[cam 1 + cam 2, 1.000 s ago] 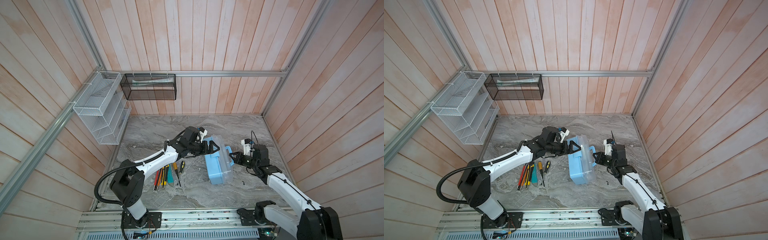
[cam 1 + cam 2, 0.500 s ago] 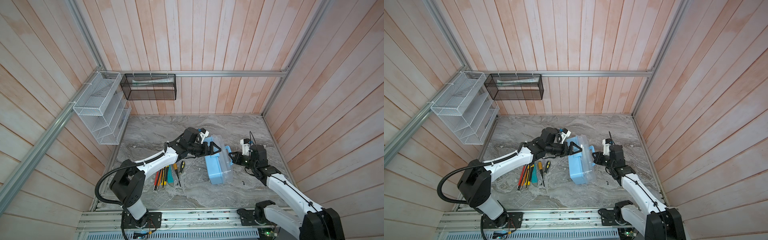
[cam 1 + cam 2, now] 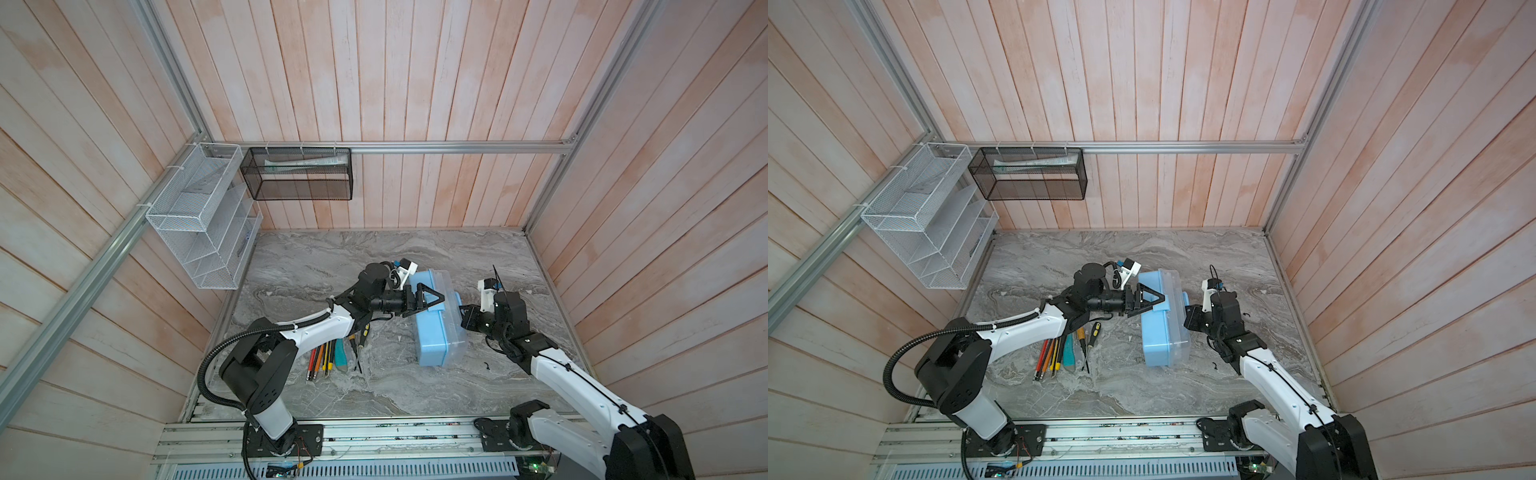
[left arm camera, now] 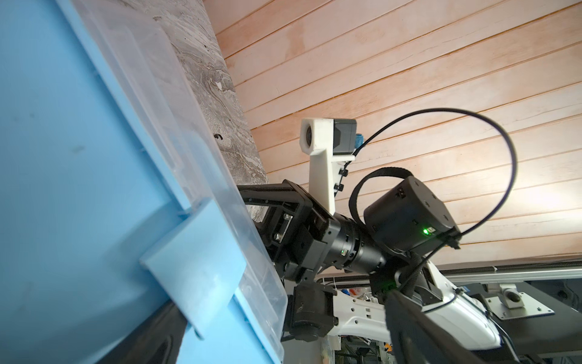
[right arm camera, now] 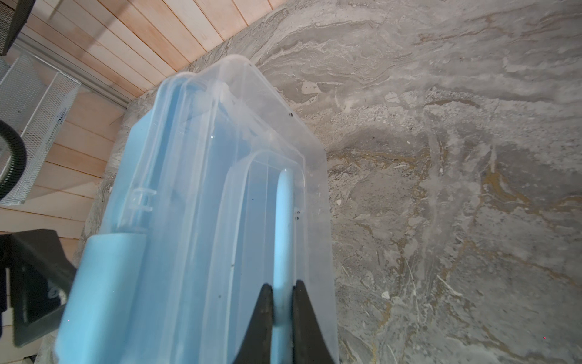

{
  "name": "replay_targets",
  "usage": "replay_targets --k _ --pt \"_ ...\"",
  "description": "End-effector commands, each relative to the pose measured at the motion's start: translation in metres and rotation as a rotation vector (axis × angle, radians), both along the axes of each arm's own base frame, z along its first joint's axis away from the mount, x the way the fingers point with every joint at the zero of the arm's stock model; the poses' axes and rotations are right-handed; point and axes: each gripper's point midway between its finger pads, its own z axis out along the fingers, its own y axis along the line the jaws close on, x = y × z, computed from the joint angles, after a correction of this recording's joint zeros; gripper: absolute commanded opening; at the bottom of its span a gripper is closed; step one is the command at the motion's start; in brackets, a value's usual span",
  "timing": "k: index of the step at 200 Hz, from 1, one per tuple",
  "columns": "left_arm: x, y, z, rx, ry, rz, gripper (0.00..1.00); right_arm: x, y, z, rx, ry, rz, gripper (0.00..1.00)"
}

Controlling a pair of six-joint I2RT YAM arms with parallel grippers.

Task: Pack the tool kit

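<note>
Currently: loose hand tools (image 3: 332, 357) lie front-left on worktop (image 3: 374, 395). Mid-worktop, tool kit (image 3: 436, 328) sits tipped on its side, clear lid toward R arm. R end effector (image 5: 281, 302) is pinched tight on blue handle (image 5: 283, 220). L end effector (image 3: 439, 298) is spread wide at blue base, no grip evident. White rack (image 3: 199, 224) and black basket (image 3: 299, 178) hang on walls behind.

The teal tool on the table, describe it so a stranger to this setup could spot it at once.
On the grey marble table, look left of the light blue box, where a row of slim tools lies. The teal tool sits between the red and orange tools and a thin black-shafted screwdriver; it is the widest and the only teal one.
</note>
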Motion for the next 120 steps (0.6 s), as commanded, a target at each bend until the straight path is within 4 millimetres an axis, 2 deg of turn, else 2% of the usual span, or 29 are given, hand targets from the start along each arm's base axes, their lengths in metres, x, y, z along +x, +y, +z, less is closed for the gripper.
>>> replay_targets --k 1,65,120 --pt "-0.021 -0.012 0.023 -0.063 -0.071 -0.112 1.0 0.003 0.015 0.03 0.037 -0.086 0.052 0.0" --pt "-0.02 -0.013 0.047 -0.14 -0.143 -0.119 1.0 0.003 0.013 0.031 0.031 -0.093 0.042 0.0" --pt "-0.013 -0.004 0.06 -0.164 -0.182 -0.092 1.0 0.005 0.01 0.031 0.001 -0.092 0.028 0.0"
